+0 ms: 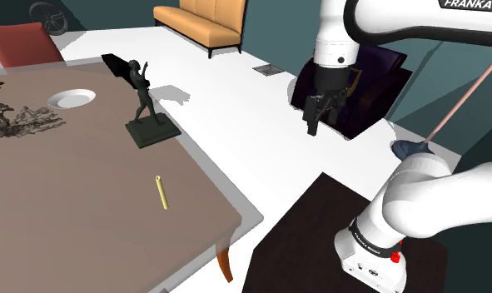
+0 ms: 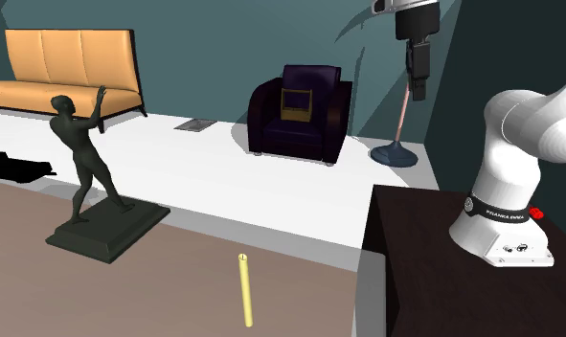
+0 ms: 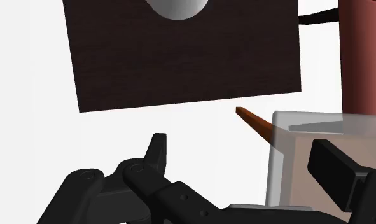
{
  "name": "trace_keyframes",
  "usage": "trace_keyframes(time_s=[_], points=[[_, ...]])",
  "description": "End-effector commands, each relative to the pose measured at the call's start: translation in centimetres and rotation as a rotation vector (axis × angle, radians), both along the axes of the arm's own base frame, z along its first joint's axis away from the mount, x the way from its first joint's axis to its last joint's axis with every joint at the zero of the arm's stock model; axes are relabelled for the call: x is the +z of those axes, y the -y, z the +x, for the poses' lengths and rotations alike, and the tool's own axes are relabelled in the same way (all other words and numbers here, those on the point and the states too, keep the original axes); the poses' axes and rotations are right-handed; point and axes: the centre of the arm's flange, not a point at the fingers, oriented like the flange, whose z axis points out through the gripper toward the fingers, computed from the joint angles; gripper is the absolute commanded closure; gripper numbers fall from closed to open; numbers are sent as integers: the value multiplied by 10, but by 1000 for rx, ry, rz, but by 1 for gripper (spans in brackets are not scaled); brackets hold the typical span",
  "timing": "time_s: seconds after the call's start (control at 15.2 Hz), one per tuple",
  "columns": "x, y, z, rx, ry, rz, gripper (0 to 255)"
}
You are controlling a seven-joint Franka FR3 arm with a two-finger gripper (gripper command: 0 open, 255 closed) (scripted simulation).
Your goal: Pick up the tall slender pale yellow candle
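One pale yellow candle (image 1: 161, 192) upright on table (image 1: 86, 216), shoulder-view 6 o'clock from statue (image 1: 142, 96); our gripper (image 1: 312, 126) aloft, fingers (image 3: 156, 149) apart, empty.

— Where's the candle (image 1: 161, 192)?
— There, thin and pale yellow, standing upright on the brown table (image 1: 69, 208), near its edge, well apart from the dark statue (image 1: 141, 91).

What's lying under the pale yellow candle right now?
The candle stands upright on the bare brown tabletop; nothing else shows beneath it. The spot of table it covers cannot be seen.
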Motion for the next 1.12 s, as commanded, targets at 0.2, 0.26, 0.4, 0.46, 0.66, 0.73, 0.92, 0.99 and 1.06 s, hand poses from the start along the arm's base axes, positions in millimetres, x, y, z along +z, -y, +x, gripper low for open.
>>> trace_keyframes(time_s=[0.2,0.26,0.4,0.46,0.66,0.73,0.92,0.99,1.06], points=[[-12,-30,23,3,1,0,0],[-16,-39,31,4,1,0,0],[-25,-59,46,6,2,0,0],[-29,-69,54,8,2,0,0],[-41,-99,77,11,3,0,0],[-45,-109,85,12,3,0,0],[-57,-139,108,15,4,0,0],[-61,-149,115,16,4,0,0],[-66,-159,123,17,5,0,0]])
